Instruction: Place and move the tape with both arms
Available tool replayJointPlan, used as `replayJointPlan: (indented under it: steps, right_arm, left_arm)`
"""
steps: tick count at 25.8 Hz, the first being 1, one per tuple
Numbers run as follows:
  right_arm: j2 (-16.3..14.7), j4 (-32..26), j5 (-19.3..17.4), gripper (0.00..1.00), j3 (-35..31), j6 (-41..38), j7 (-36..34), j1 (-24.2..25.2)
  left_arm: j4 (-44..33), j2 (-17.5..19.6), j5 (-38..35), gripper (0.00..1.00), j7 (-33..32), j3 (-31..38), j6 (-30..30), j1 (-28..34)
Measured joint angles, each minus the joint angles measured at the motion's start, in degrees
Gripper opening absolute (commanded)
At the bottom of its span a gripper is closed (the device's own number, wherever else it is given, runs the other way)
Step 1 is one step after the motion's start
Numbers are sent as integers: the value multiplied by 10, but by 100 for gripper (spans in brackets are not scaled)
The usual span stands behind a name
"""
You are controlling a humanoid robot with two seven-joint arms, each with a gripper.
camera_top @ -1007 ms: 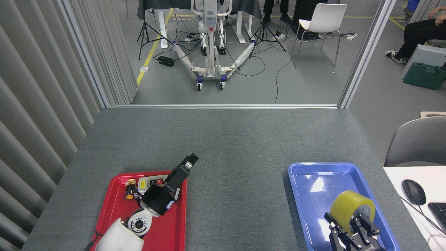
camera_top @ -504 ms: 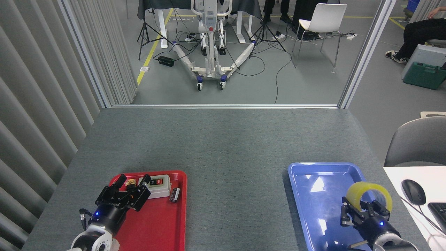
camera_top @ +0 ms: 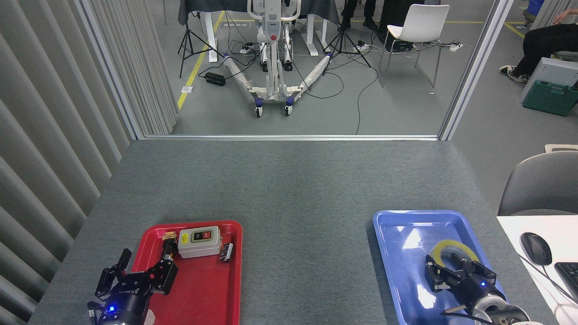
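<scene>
The tape [camera_top: 445, 246], a yellow roll, lies low in the blue tray [camera_top: 404, 257] at the front right, and only its far arc shows. My right gripper [camera_top: 457, 267] sits on its near side with black fingers [camera_top: 434, 273] wide open. At the front left, my left gripper [camera_top: 137, 270] hangs over the left edge of the red tray [camera_top: 203, 289]. Its fingers are spread open and hold nothing.
In the red tray lie a grey on/off switch box [camera_top: 198, 241], a small gold piece [camera_top: 169, 235] and a small black part [camera_top: 226, 252]. A white desk with a mouse [camera_top: 536, 248] and a keyboard [camera_top: 570, 276] adjoins on the right, behind it a grey chair [camera_top: 542, 185].
My right gripper has lowered the tape from upright in the air down into the blue tray. My left arm has drawn back toward the front left, uncovering the switch box.
</scene>
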Motion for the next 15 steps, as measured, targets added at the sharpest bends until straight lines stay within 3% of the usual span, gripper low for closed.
replayJointPlan:
  steps: [5,9,15]
  right_arm:
    - [-2,-7,-1,100,-6,-36,-27,4]
    - [2,-42,16,100,-64,-57,-126,55]
    - [63,-94,67,99,-184,-82,-237,141]
  left_arm:
    - [-25,0,-57,99,3,-8,4,14]
    - [-32,-1,-68,99,-34,-9,5,16]
    - [-39,-2,-15,99,-104,-3,7,17]
